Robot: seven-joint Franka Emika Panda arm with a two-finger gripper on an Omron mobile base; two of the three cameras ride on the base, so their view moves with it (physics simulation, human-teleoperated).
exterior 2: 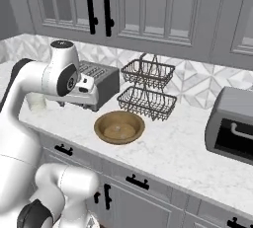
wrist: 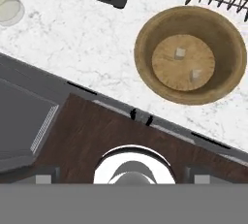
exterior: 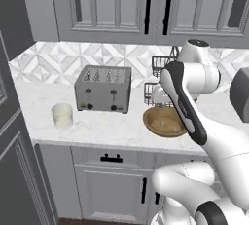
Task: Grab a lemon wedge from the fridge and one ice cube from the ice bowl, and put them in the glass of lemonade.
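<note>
Two small pale ice cubes [wrist: 180, 52] lie apart on the flat bottom of the wooden ice bowl [wrist: 145, 36], which sits on the white marble counter [exterior: 112, 126] near its front edge. Just behind the bowl stands a two-tier black wire basket [exterior 2: 148, 86]; to the bowl's left is a grey four-slot toaster [exterior: 103, 88], and further left, well apart from the bowl, the glass of lemonade [exterior: 62, 116] holds pale yellowish liquid. At the far right of the counter sits a grey toaster oven [exterior 2: 232, 126]. Panelled grey cabinets with black handles [exterior: 148, 5] hang above, with more below the counter. A dark tall panel, the fridge [exterior: 9, 136], fills the left edge of the left base view.

The gripper [wrist: 124, 177] hangs above the floor in front of the counter, looking down, its jaws spread wide and holding nothing. The arm's forearm crosses in front of the bowl in the left base view. I cannot make out the lemon wedge.
</note>
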